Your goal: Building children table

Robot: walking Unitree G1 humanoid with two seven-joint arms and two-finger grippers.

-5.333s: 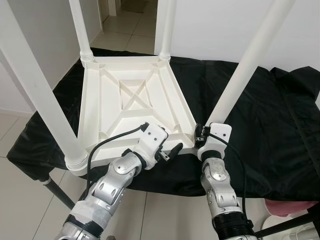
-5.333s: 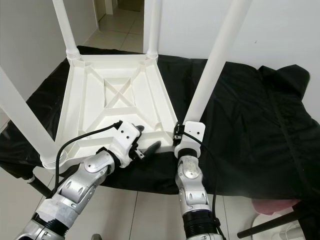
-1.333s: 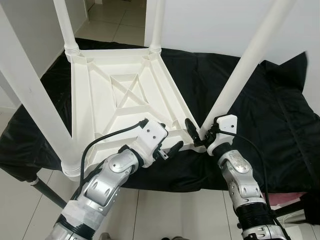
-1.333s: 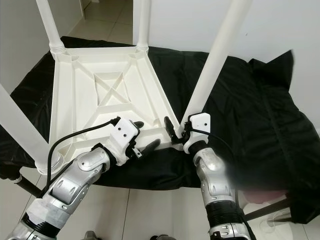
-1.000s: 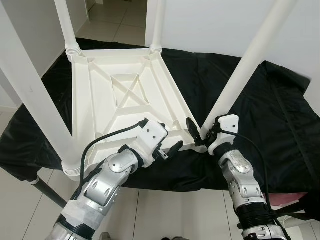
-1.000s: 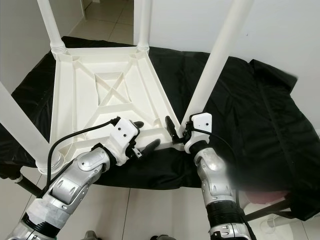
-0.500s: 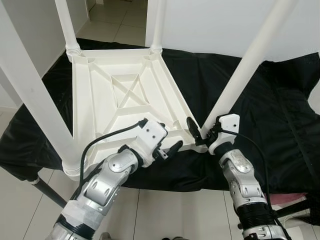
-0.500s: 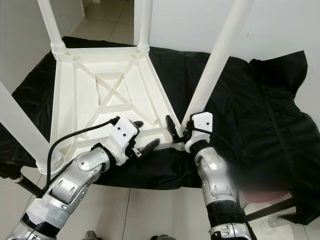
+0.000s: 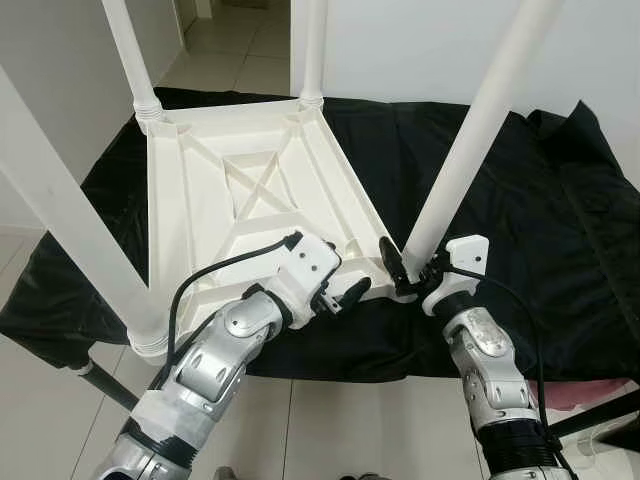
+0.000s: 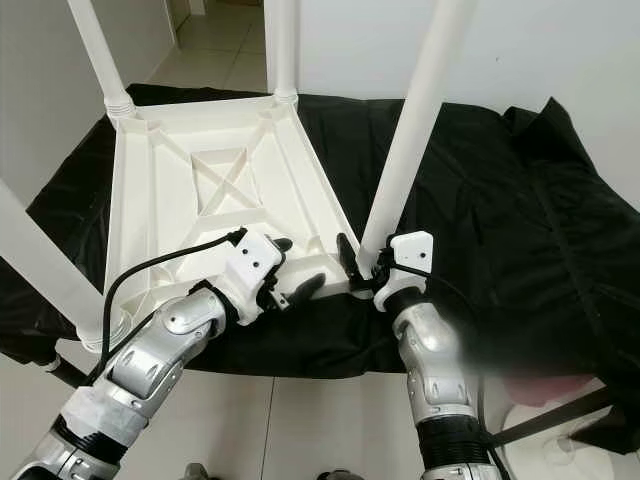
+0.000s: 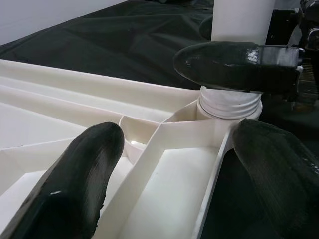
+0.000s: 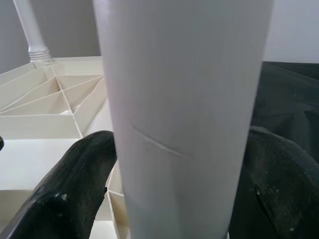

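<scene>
On the black-draped bench (image 9: pixel 560 250), the white table (image 9: pixel 250 200) lies upside down. Right end effector (image 10: pixel 362 268) clamps the near-right leg (image 9: pixel 455 175) at its base; left end effector (image 9: pixel 338 290), fingers apart, straddles the rim. Likely light, rigid, slick plastic; grip low by the socket.

This looks like a room in a home. The floor (image 9: pixel 250 60) has pale, shiny tiles, and the walls (image 9: pixel 400 50) are plain white. An open doorway (image 9: pixel 235 25) leads to more tiled floor. A black cloth (image 9: pixel 520 200) covers a low stand.
</scene>
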